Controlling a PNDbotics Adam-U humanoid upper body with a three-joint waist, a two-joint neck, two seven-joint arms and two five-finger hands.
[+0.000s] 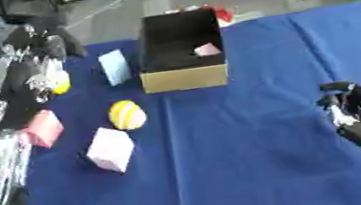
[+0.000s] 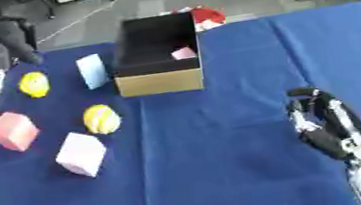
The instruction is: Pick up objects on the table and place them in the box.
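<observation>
Open cardboard box (image 2: pixel 160 82) at 12 o'clock, 1 pink piece (image 2: pixel 183 53) inside
Outside: 2 yellow balls (image 2: pixel 101 119), 2 pink cubes (image 2: pixel 81 154), 1 blue card (image 2: pixel 92 71); right hand (image 2: pixel 319 120) relaxed, left hand's (image 1: pixel 36 54) state unclear

Matt cardboard box (image 2: pixel 160 82), creased cloth table cover (image 2: pixel 227 158)

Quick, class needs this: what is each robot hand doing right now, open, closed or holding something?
Left hand: raised at the table's far left, holding nothing visible; fingers cannot be told.
Right hand: idle at lower right, open, holding nothing.

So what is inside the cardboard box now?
One small pink block lies inside the cardboard box, near its right wall. The front wall hides the nearest part of the floor.
</observation>
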